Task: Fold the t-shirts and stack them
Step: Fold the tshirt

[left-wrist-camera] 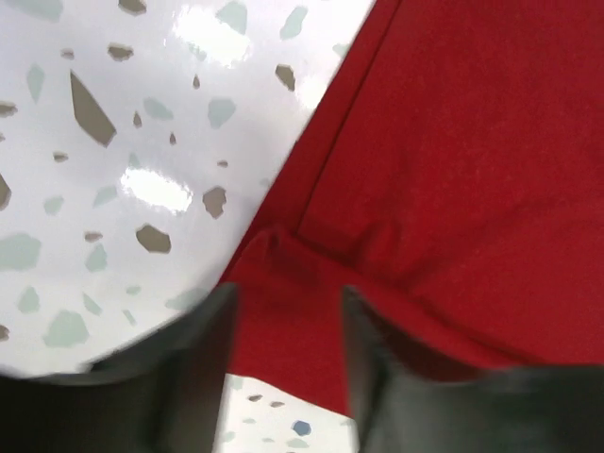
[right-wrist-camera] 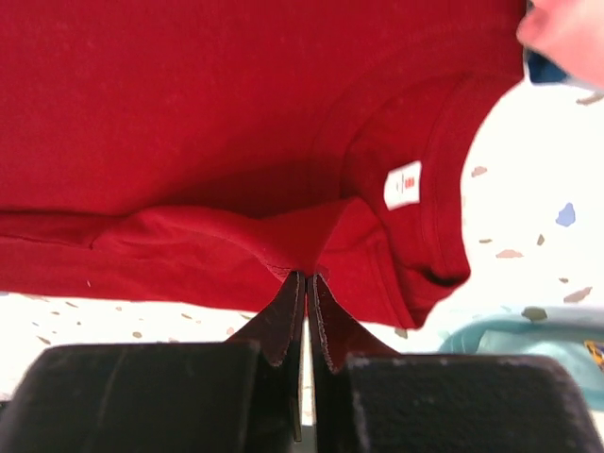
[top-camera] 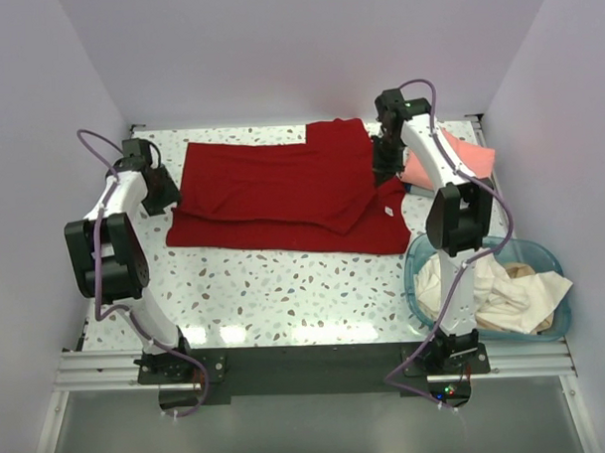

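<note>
The dark red t-shirt [top-camera: 281,192] lies spread across the back of the table, its upper part folded over the lower. Its white neck label [right-wrist-camera: 403,185] shows near the collar. My left gripper [top-camera: 170,196] sits at the shirt's left edge. In the left wrist view it is open [left-wrist-camera: 288,297], with the corner of the red cloth [left-wrist-camera: 453,142] lying flat between its fingers. My right gripper [right-wrist-camera: 309,272] is shut and empty above the red fabric [right-wrist-camera: 189,104] near the collar, at the shirt's right side [top-camera: 383,169]. A salmon-pink shirt [top-camera: 459,156] lies just to the right of it.
A translucent teal basket [top-camera: 411,272] stands at the near right and holds crumpled cream-white shirts [top-camera: 504,294]. The speckled white tabletop [top-camera: 285,297] stretches in front of the red shirt. Pale walls close in the back and both sides.
</note>
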Robot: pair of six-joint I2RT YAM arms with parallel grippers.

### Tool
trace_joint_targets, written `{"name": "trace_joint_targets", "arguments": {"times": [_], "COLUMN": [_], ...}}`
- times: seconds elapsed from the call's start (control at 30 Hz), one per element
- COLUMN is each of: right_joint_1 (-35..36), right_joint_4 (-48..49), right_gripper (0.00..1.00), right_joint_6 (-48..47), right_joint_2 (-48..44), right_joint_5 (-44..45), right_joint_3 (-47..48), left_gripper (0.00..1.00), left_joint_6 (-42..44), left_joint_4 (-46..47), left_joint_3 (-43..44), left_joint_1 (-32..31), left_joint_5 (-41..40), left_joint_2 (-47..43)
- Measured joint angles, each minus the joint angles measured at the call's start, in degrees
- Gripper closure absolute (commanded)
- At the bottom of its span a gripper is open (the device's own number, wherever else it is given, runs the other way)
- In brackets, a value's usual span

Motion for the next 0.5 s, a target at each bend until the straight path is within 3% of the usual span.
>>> {"name": "trace_joint_targets", "arguments": {"times": [0.03,0.07,0.17,0.33,0.5], "right_joint_1": [0.0,0.0,0.0,-0.2,-0.3], "right_joint_4": [-0.2,-0.2,-0.7,0.5,4.0], "right_gripper": [0.8,0.52,0.3,0.26,0.34], "right_joint_6": [0.0,0.2,-0.3,-0.3,-0.3], "right_joint_2": [1.1,2.1,4.9,5.0,-2.1], "right_joint_5": [0.0,0.0,-0.3,-2.4,-3.6], "right_joint_3": [1.2,2.4,6.3,6.6,-8.5], "left_gripper": [0.34,0.24,0.16,0.12,0.12], "left_joint_6": [0.1,0.2,0.3,0.0,-2.5], "left_joint_4": [0.0,0.1,0.2,2.7,7.8], "left_joint_3": [0.6,1.3,2.5,0.9,-7.7], "left_joint_1": [0.0,0.0,-0.4,-2.9,-6.5], "left_joint_5": [0.1,0.1,-0.1,-0.3,3.1], "left_joint_2": [0.4,0.7,0.6,-2.7,-9.4]}}
